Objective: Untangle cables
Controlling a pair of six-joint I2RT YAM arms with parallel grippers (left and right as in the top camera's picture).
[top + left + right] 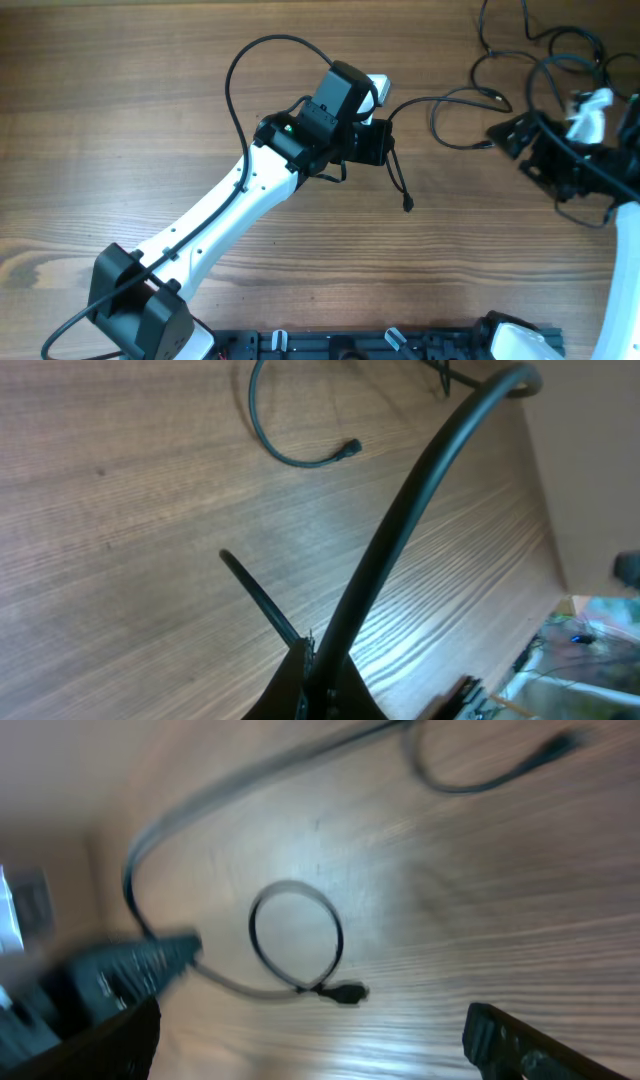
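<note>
held cable point(400, 530) fills left wrist view, rising from left gripper point(308, 672); its fingers pressed together on it; short end point(260, 600) sticks out sideways above wooden table point(120, 120); overhead, same strand runs right toward cables point(560, 45) bunched at table's top-right corner; right gripper point(310, 1020) fingers wide apart, holding nothing, hovering over small loop point(295, 935) with plug point(345, 991) lying flat; right wrist view blurred
</note>
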